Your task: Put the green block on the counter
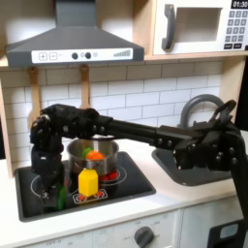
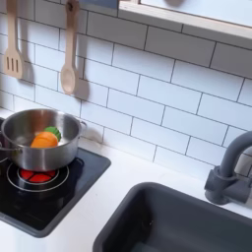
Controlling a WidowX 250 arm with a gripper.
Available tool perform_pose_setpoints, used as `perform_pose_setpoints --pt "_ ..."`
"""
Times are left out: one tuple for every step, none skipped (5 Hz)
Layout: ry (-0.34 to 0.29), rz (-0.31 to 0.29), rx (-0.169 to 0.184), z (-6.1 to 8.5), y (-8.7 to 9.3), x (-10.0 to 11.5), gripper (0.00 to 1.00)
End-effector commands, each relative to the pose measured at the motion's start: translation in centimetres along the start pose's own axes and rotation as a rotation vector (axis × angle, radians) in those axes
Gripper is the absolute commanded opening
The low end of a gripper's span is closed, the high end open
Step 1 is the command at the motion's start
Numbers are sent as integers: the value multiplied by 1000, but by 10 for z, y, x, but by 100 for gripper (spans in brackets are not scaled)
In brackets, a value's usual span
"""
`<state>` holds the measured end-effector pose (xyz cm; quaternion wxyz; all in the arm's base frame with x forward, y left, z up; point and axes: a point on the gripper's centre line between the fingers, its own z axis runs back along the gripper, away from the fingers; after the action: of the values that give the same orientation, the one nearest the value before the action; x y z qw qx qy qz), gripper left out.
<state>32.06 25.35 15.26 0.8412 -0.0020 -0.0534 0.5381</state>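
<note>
White counter (image 1: 184, 199) sits bare, one small green patch at the gripper's fingers, can't tell its finger state.

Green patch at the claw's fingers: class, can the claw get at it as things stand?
It is already there: the green is on the claw itself, at its fingers; the yellow block stands on its far side.

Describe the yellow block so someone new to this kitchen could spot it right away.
Look at the black stovetop in the first exterior view's lower left. In front of the silver pot stands the yellow block, the only yellow thing there, outside the pot.
</note>
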Motion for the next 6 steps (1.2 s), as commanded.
perform_pose_setpoints --pt "-5 -13 -5 0 0 0 0" --pt "-7 -15 -8 -1 0 1 0" --pt "20 -36 -26 2 -2 4 0" --pt "36 -99 -53 15 -10 3 0" --pt "48 -115 -69 20 -16 6 0" --pt "55 -129 -82 25 -19 7 0"
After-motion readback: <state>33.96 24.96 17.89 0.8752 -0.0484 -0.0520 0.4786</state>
